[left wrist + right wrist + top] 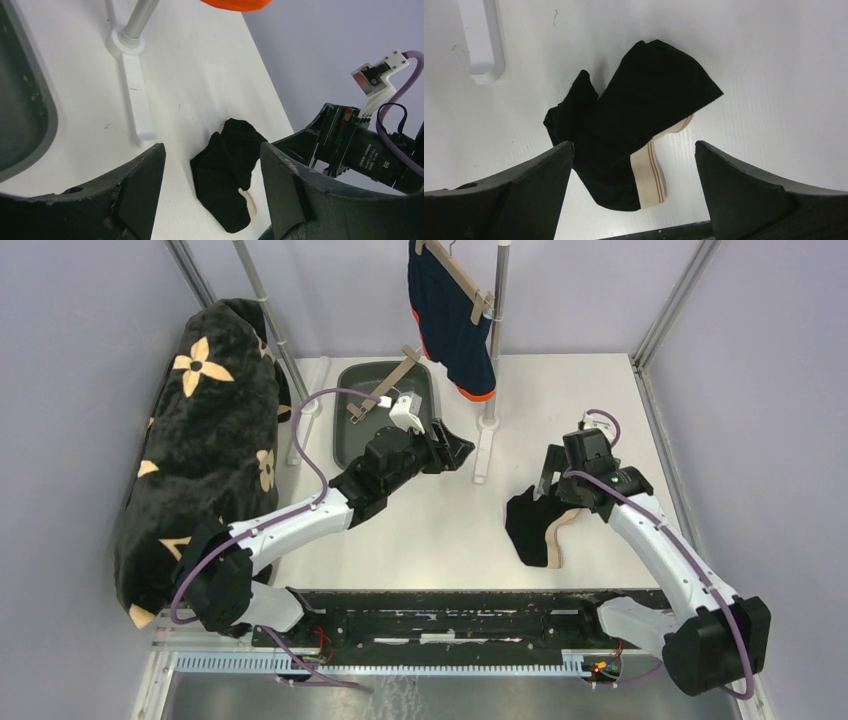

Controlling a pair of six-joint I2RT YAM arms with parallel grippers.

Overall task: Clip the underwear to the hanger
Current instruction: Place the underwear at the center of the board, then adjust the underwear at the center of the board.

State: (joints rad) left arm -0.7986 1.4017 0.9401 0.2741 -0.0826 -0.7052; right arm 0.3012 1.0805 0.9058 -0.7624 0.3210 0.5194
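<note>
Underwear point(528, 525) crumpled on table point(420, 530); hanger point(395, 375) in grey bin point(352, 440); left pincer point(455, 452), right pincer point(550, 490) both gape empty.

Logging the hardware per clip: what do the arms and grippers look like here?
The left arm and right arm are white links between black joints. The left gripper and right gripper are black, with broad wedge fingers. A purple cable runs along each arm. Wrist camera mounts are white.

place: robotics lab cell | evidence: white table point(440, 530), aluminium frame posts point(671, 300), plain enclosure walls point(760, 390)
</note>
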